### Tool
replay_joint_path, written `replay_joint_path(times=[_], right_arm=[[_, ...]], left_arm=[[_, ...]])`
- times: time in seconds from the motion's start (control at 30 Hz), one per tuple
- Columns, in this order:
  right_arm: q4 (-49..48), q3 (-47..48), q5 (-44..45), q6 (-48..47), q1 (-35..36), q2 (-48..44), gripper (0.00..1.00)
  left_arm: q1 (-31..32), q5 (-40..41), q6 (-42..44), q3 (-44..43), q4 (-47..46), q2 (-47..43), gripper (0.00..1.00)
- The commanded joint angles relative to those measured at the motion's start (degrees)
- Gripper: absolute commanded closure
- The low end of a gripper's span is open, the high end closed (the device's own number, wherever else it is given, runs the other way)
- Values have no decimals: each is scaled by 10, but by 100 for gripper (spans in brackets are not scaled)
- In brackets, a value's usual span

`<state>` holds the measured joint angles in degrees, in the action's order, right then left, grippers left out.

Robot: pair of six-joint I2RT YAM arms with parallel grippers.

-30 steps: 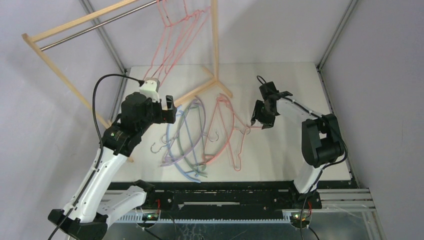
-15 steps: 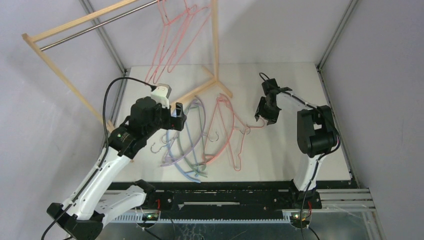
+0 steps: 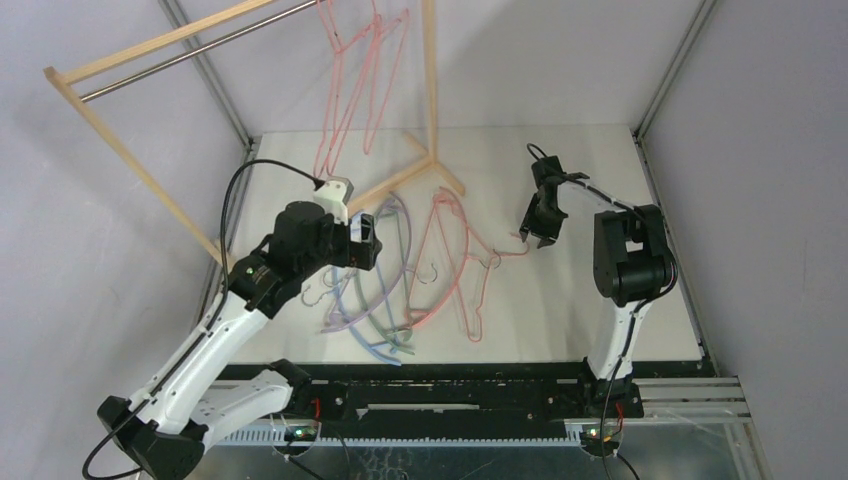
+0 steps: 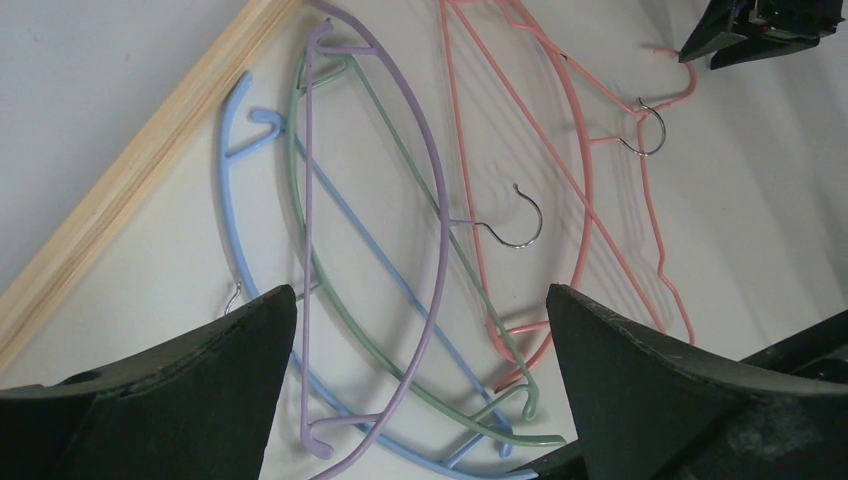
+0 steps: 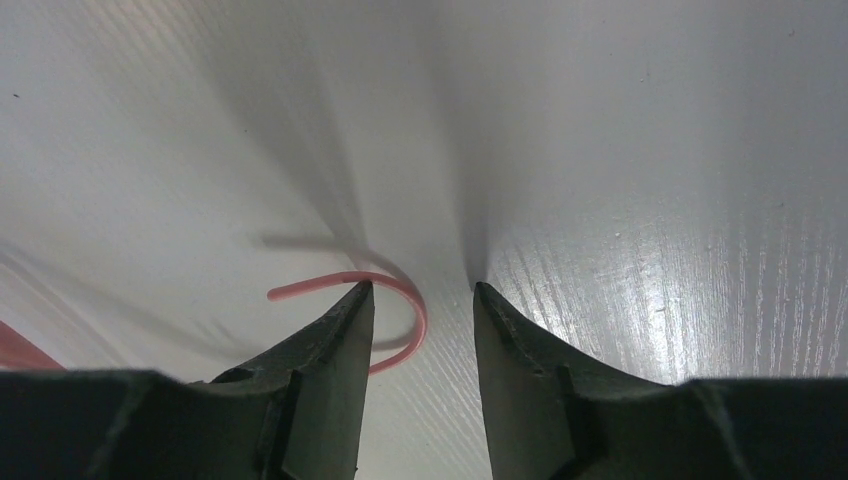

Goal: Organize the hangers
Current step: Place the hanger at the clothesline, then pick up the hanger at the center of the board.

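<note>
Lilac (image 4: 435,215), green (image 4: 340,290) and blue (image 4: 245,270) curved hangers lie overlapped on the table, next to pink hangers (image 4: 580,170); the pile also shows in the top view (image 3: 400,280). Thin pink wire hangers (image 3: 350,90) hang on the rack rod. My left gripper (image 3: 362,238) is open and hovers above the pile's left part; its fingers (image 4: 200,380) frame the lilac, green and blue hangers. My right gripper (image 3: 537,232) is open, low over the table, with the pink hanger's hook (image 5: 405,300) just in front of its left fingertip and between the jaws.
The light wooden rack (image 3: 430,90) with its metal rod (image 3: 190,50) stands at the back left; its foot beam (image 4: 140,170) runs beside the pile. Metal frame posts (image 3: 670,70) stand at the table's back corners.
My left gripper has moved right and down, over the hanger pile. My right gripper has shifted slightly right and back, near the pink hook. The hung wire hangers have swung.
</note>
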<state>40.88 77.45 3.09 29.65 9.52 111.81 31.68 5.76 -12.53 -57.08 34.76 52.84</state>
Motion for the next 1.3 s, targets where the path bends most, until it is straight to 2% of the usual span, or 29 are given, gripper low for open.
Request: replay_joint_path(times=[0.0,0.13,0.27,0.57,0.97,1.27], right_arm=[[-13,6,8,-12,11,-28,51],[4,9,-8,-16,39,-70,50],[18,6,-47,-11,97,-104,49],[-12,7,-152,14,188,-78,50],[-6,0,-157,-3,198,-35,51],[32,-59,-127,-29,221,-127,51]], left_arm=[[6,-16,-14,6,-27,2,0],[18,-29,-23,28,-41,6,1],[35,-28,-32,52,-59,16,0],[80,-27,-51,93,-106,49,1],[87,-24,-67,105,-125,58,0],[88,-30,-61,86,-126,78,0]])
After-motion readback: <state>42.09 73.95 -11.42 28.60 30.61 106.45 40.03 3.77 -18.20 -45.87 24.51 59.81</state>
